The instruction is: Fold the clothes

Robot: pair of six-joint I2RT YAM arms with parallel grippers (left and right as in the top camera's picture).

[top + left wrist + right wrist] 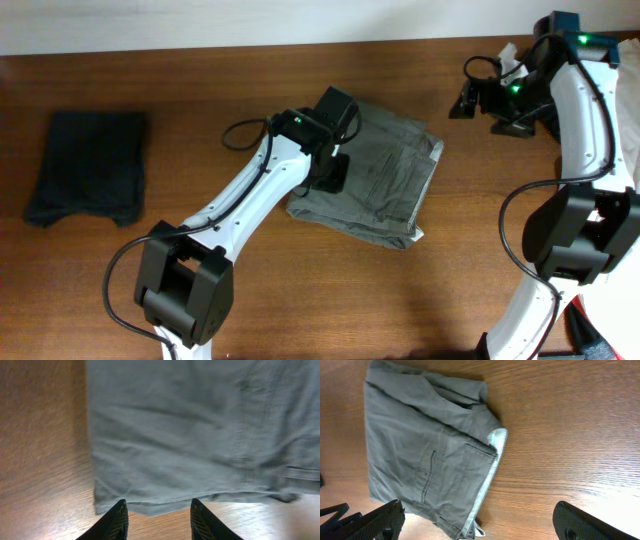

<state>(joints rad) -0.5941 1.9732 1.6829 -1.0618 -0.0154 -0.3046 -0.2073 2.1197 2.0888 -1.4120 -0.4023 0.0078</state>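
Grey-khaki trousers [390, 165] folded | left gripper [157, 501] spread above edge | wood table [340, 300] around

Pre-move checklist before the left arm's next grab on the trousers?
1. Left gripper open: ok, it hovers above the fabric edge.
2. Grey-khaki trousers folded flat: ok, though pale lining peeks out along one side.
3. Right gripper open and off the trousers: ok.
4. All layers between the left fingers: not yet.
5. Black garment out of the way: ok, folded at far left.
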